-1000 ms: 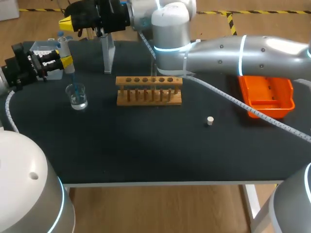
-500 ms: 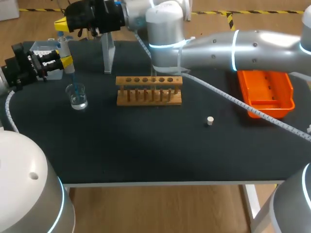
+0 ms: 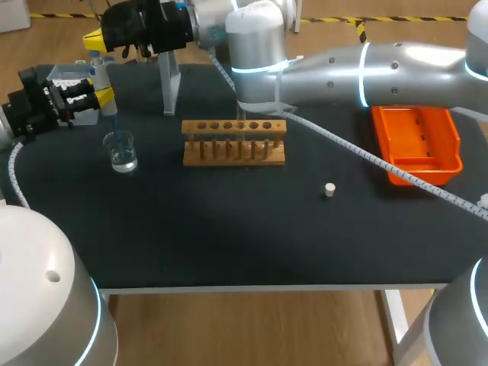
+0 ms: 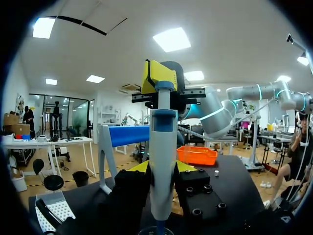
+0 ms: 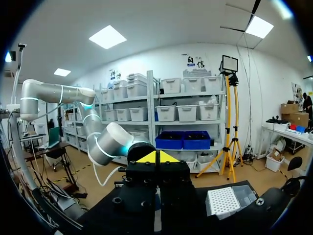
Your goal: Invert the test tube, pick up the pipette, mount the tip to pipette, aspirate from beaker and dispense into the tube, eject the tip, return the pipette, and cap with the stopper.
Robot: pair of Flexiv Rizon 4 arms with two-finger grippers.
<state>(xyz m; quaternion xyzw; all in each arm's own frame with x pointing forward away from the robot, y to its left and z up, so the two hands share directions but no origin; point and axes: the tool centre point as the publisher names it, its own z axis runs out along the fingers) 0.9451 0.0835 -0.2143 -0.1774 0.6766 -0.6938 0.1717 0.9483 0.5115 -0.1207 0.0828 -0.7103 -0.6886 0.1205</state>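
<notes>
Bare counter (image 3: 229, 236) spans the near side around the stopper (image 3: 329, 190); rack (image 3: 234, 142), beaker (image 3: 121, 151) under the pipette (image 4: 163, 161), and orange tray (image 3: 418, 145) block the back.

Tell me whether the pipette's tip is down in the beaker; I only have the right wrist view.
Observer: Yes. In the head view the left gripper holds the pipette upright, and its blue tip reaches down into the beaker.
Operator: Where is my right gripper relative to the pipette?
Observer: The right gripper sits directly above the pipette's top. In the left wrist view one of its yellow fingertips is close over the plunger; I cannot confirm contact.
Operator: And where is the stopper?
Observer: The stopper lies alone on the table, between the wooden rack and the orange tray.
</notes>
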